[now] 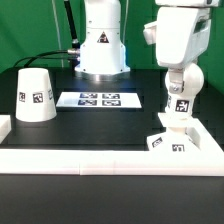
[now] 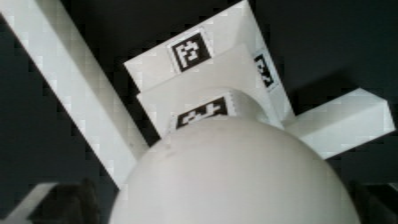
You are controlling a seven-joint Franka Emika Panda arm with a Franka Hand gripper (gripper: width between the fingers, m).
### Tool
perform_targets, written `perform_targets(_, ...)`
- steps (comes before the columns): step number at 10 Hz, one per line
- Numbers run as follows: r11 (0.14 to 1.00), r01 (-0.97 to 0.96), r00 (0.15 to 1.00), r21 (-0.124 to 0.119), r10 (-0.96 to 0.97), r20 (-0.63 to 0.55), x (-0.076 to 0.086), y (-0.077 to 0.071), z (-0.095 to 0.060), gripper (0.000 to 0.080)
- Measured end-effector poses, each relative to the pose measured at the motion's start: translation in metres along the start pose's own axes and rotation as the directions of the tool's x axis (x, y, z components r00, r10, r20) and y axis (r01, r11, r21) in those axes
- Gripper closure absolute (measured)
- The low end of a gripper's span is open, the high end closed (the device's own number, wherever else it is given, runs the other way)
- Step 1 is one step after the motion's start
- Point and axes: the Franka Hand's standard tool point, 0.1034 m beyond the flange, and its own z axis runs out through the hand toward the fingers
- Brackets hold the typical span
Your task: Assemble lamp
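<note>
The lamp base [image 1: 167,142], a small white block with tags, sits at the front of the exterior view's right, against the white rail. It also shows in the wrist view [image 2: 205,70]. My gripper [image 1: 180,101] hangs just above it, shut on the bulb [image 1: 181,112], which points down toward the base. In the wrist view the round white bulb [image 2: 231,175] fills the near field over the base, between my fingers. The cone-shaped shade [image 1: 35,97] stands upright at the exterior view's left, apart from my gripper.
The marker board [image 1: 98,99] lies flat mid-table in front of the robot's pedestal [image 1: 100,45]. A raised white rail [image 1: 100,156] borders the black table's front and sides; it shows in the wrist view [image 2: 71,85] beside the base.
</note>
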Motion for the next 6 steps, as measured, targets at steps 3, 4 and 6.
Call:
perform_targets(3,0.995,0.1,0.995,-0.003,-0.1,0.008,-0.0022,0.001,0.0013,0.011)
perform_targets(4,0.995,0.098,0.995,-0.003,-0.098,0.008,-0.0023,0.0011,0.0013,0.0223)
perform_targets(6,0.996,0.092,0.996,-0.002,-0.092,0.008,-0.0024,0.0011,0.0013,0.0223)
